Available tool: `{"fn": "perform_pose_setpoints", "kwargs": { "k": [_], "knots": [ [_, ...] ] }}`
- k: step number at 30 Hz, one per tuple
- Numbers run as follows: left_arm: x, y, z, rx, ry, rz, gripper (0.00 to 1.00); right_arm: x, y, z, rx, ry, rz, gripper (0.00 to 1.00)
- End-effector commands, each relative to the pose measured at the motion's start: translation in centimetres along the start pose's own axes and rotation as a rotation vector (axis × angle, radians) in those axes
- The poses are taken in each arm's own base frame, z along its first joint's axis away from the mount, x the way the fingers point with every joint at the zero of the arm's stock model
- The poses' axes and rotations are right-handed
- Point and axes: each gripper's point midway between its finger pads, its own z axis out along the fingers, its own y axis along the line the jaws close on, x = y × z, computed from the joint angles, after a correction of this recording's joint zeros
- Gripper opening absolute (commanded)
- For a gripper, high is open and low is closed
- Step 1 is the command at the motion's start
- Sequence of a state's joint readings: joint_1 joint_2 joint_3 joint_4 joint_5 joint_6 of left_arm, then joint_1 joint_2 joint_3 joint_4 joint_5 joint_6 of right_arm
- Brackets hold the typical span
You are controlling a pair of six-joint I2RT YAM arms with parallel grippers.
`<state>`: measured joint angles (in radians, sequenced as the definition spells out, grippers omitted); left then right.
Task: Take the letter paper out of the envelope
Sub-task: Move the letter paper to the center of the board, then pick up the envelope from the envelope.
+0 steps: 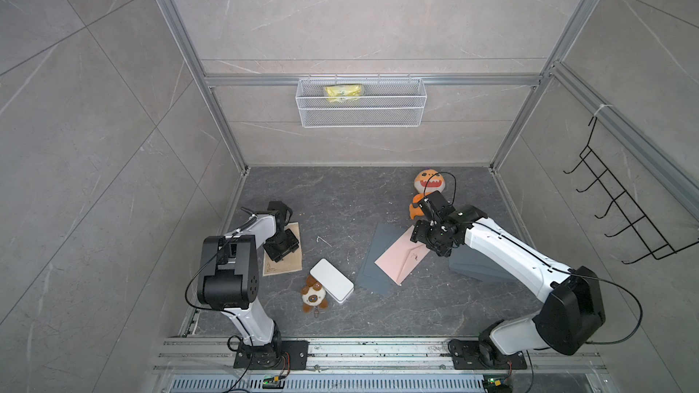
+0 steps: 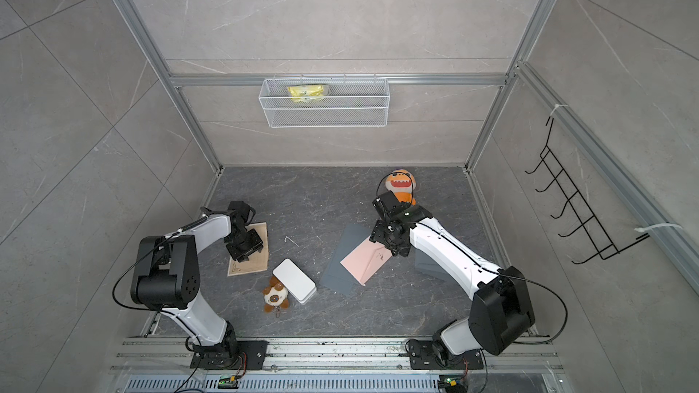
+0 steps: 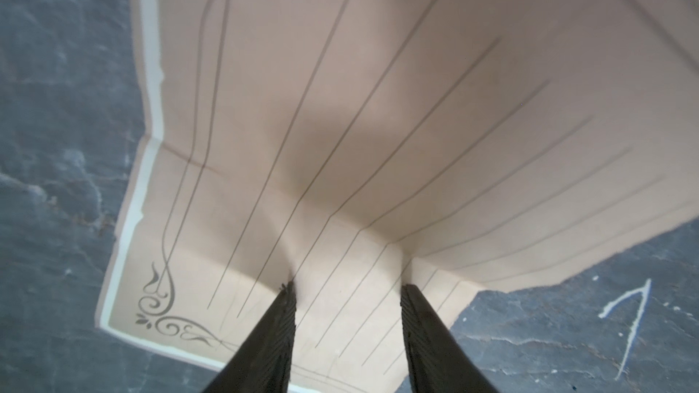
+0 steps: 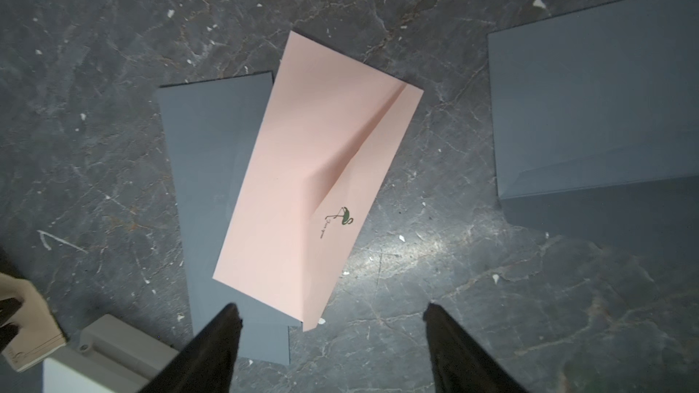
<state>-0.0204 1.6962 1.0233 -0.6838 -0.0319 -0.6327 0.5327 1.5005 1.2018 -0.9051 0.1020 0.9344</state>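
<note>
Because the letter paper (image 1: 283,267) lies flat on the tabletop (image 1: 340,202), well apart from the pink envelope (image 1: 401,258), it seems to be out, and the left arm looks to be letting go of it. The left jaws stand apart with their tips resting on the paper and nothing pinched between them. The right jaws are spread wide and empty above the envelope, which lies across grey sheets (image 4: 212,145). Both top views hide the jaws under the wrists. Only the left wrist view shows the paper's (image 3: 340,107) ruled lines, corner ornament and creases. Only the right wrist view shows the envelope's (image 4: 314,175) flap folded down beside a small printed bird.
</note>
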Motion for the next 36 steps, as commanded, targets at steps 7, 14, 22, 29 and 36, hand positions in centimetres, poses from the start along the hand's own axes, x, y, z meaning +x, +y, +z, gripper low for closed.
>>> {"fn": "perform_pose_setpoints", "kwargs": {
  "k": [7, 14, 22, 29, 36],
  "knots": [
    [-0.6, -1.3, -4.6, 0.064, -0.061, 0.021, 0.52, 1.2, -1.5, 3.2, 0.143, 0.036, 0.184, 0.82],
    [-0.1, -3.9, -7.5, 0.171, -0.096, 0.022, 0.53, 1.2, -0.5, 5.8, 0.152, 0.056, 0.268, 0.82],
    [2.4, -8.0, -9.3, 0.254, -0.091, 0.081, 0.53, 2.0, 0.2, 8.4, 0.159, 0.091, 0.3, 0.8],
    [4.1, -10.0, -9.8, 0.303, -0.063, 0.112, 0.53, 2.9, -0.2, 9.9, 0.177, 0.126, 0.307, 0.76],
    [5.1, -11.8, -9.9, 0.323, -0.045, 0.142, 0.52, 3.7, -1.1, 10.3, 0.21, 0.139, 0.315, 0.72]
  ]
}}
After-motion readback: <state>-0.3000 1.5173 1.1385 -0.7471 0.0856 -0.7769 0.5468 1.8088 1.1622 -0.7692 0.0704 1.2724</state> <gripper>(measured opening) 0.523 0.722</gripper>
